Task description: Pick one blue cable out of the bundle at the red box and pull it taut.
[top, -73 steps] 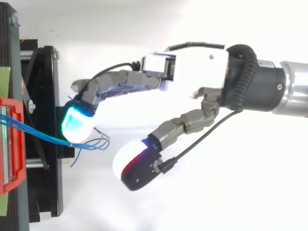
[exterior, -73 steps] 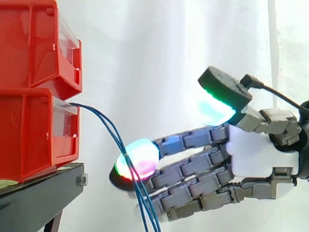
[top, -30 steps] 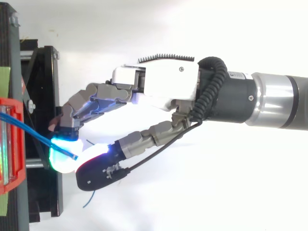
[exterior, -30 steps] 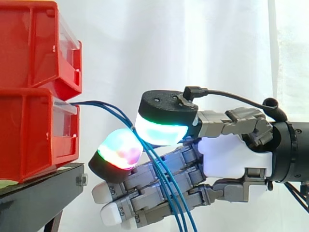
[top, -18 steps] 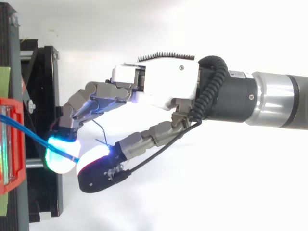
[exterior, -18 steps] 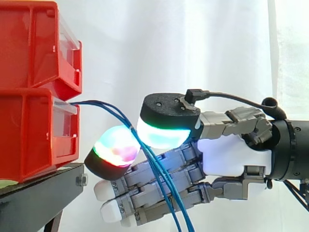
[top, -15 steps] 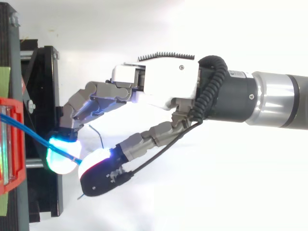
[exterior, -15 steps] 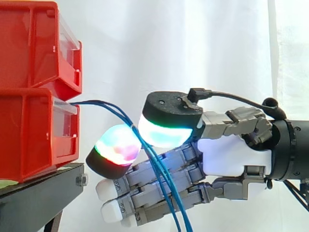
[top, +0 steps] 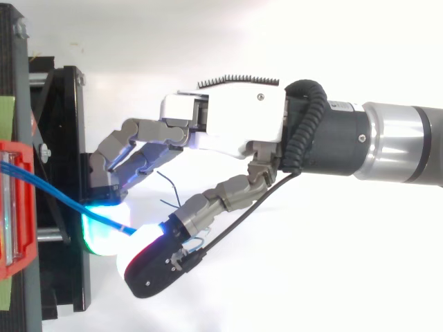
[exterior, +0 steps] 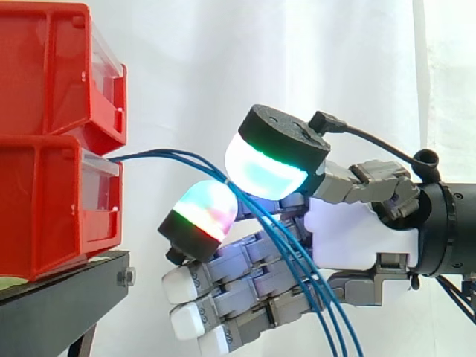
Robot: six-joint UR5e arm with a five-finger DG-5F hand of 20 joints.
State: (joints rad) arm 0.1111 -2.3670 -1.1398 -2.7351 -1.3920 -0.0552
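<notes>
The fingers (exterior: 204, 208) of the hand (exterior: 349, 238) pinch thin, bendy blue cables (exterior: 163, 154) (light and slippery, I think) at 3 o'clock from the red box (exterior: 52, 201), a good holding spot.

Arm (top: 398, 142) comes in from the right, with the wrist (exterior: 450, 230) held roughly level. Hand (exterior: 357, 238) points left, thumb uppermost in the side view and fingers stacked beneath it. The thumb is bent forward and down; its pad (exterior: 271, 160) glows white-cyan with a green edge. The top finger is bent up to meet it; its pad (exterior: 202, 216) glows green over red-magenta. The two pads close on the blue cables (top: 59, 194), which pass between them. The lower fingers (exterior: 245, 290) are half-curled, with white tips aimed left and slightly down. From above, the fingers angle in toward the thumb.
</notes>
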